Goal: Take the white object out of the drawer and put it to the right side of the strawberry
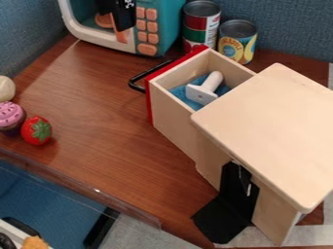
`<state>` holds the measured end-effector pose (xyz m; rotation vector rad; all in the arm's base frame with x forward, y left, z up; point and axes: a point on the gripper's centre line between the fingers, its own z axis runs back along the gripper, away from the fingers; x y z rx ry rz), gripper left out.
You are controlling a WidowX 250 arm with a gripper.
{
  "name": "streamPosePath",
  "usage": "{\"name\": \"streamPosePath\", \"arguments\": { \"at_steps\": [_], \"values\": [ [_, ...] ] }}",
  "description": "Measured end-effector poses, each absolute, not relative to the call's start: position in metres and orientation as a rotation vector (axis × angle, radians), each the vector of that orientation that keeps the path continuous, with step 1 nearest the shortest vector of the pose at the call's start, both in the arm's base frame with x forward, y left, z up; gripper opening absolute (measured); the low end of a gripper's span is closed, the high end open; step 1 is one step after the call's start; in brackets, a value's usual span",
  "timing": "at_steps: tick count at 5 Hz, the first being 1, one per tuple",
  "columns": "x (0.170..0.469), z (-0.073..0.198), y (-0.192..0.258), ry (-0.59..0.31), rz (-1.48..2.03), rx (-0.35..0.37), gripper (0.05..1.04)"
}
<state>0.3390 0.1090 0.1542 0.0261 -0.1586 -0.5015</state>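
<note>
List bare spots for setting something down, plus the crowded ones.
Widest: tabletop between strawberry and open drawer, bounded by microwave above and clear panel below. Also the box's flat top. Crowded: left edge, with cupcake beside strawberry; behind the drawer, two cans; inside it, white object on blue cloth.

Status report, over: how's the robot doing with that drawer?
Gripper in front of toy microwave. White object in open drawer. Nothing seen over it.

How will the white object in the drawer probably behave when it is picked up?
The white object probably feels stiff, as its handle and flat head show crisp shapes. The rounded handle may turn in a grip, but the wide, flat head would likely limit rolling.
</note>
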Motion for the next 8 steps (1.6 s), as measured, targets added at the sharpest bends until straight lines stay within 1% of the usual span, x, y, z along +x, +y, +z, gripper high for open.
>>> {"name": "streamPosePath", "arguments": {
  "at_steps": [1, 2, 3, 4, 5, 6, 7, 8],
  "values": [
    [0.337, 0.14, 0.107, -0.131, -0.494, 0.007, 1.001],
    [0.312, 0.131, 0.076, -0.123, -0.489, -0.005, 1.001],
    [0.296, 0.136, 0.051, -0.174, -0.464, 0.009, 1.001],
    [0.291, 0.138, 0.038, -0.24, -0.428, 0.019, 1.001],
    [0.294, 0.127, 0.024, -0.303, -0.353, -0.002, 1.001],
    [0.305, 0.13, 0.014, -0.37, -0.312, -0.016, 1.001],
    [0.314, 0.125, 0.008, -0.405, -0.26, -0.057, 1.001],
    [0.326, 0.121, 0.004, -0.414, -0.224, -0.067, 1.001]
  ]
}}
